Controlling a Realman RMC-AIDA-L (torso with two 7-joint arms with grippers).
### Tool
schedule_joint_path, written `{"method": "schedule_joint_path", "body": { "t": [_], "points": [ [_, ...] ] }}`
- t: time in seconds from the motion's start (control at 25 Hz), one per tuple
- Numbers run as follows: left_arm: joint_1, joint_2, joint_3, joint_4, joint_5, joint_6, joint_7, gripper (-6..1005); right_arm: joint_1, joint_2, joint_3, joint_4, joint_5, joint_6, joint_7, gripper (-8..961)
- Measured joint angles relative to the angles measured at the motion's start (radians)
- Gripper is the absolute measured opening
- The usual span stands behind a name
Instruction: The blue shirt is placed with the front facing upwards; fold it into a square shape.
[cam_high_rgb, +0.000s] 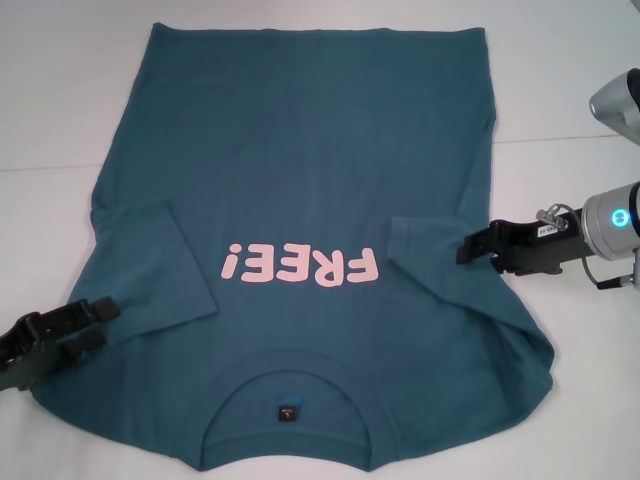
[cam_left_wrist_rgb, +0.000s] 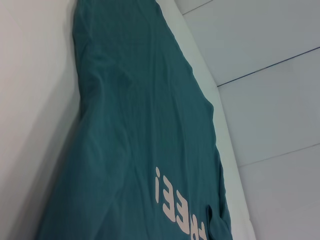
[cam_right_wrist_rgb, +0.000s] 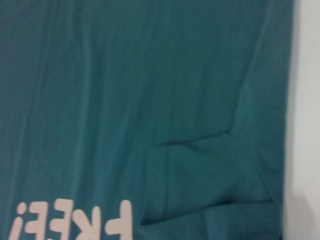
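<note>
Left gripper (cam_high_rgb: 100, 322), head view: low at the near left edge of the shirt (cam_high_rgb: 300, 180), black fingers (cam_high_rgb: 92, 310) pointing inward toward the cloth. Two fingers seen, one just above the other with a slim gap between; tips sit at the edge of the left sleeve (cam_high_rgb: 150, 270). Cannot tell if cloth is pinched between them.

Shirt lies flat on the white table (cam_high_rgb: 50, 120), front up, spread between the two grippers. Collar (cam_high_rgb: 290, 375) on the robot's side, hem on the far side. Small dark label (cam_high_rgb: 288, 411) inside the collar. Pale pink print (cam_high_rgb: 300, 266) reads upside down from the head view, roughly midway between the two grippers. Both sleeves are folded inward over the body of the shirt. Some soft creases run up the cloth.

Left wrist view: long stretch of shirt (cam_left_wrist_rgb: 140, 125) on the table (cam_left_wrist_rgb: 30, 100), print (cam_left_wrist_rgb: 175, 202) at one end.

Right gripper (cam_high_rgb: 478, 240), head view: at the right side of the shirt, level with the print, fingers pointing inward, tips over the edge of the folded right sleeve (cam_high_rgb: 440, 235). Fingers apart; width of gap between them not readable.

Right wrist view: folded sleeve (cam_right_wrist_rgb: 210, 175) beside the print (cam_right_wrist_rgb: 75, 220), strip of table (cam_right_wrist_rgb: 305, 125) past the shirt's edge
</note>
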Motion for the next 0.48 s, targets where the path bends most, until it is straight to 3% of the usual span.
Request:
{"method": "schedule_joint_path", "body": {
  "t": [0.48],
  "points": [
    [0.0,0.0,0.0,0.0,0.0,-0.001,0.0,629,0.006,0.011,-0.001,0.0,0.011,-0.015,-0.01,447]
  ]
}}
